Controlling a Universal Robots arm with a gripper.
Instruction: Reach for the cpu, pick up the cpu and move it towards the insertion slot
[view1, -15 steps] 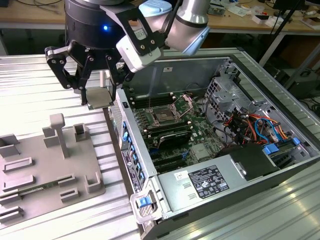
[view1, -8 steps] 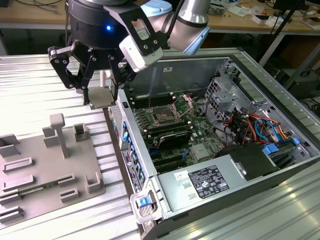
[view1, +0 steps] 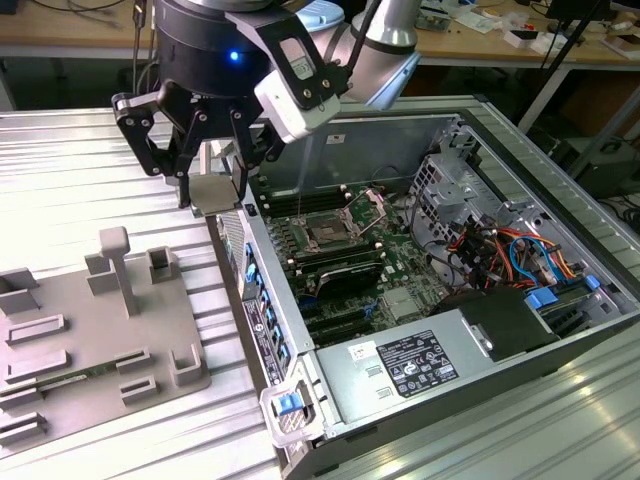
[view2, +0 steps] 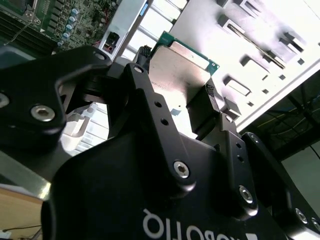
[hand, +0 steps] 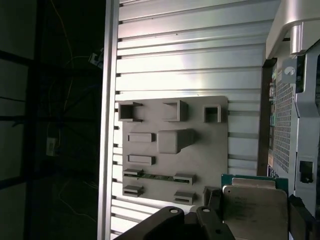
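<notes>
Exterior view puts the gripper (view1: 212, 185) above the ribbed metal bench (view1: 90, 170), just off the open computer case's (view1: 560, 215) side wall toward the exterior view's left, with the black arm reaching down from the top edge (its upper links are cut off). The jaws are closed on the cpu (view1: 214, 192), held off the bench, its flat face showing pale between the fingers (view1: 240, 170). In the second wrist view the cpu (view2: 177, 75) shows a silvery plate with a green rim, partly hidden by the black finger links. In the first wrist view its lower part is cut off (hand: 255, 210). The insertion slot (view1: 328, 232) lies inside the case on the green motherboard (view1: 395, 285), well apart from the cpu; its dark centre is hard to make out. A grey plastic tray (view1: 90, 330) rests on the bench, a narrow memory stick (hand: 159, 176) lying in it.
</notes>
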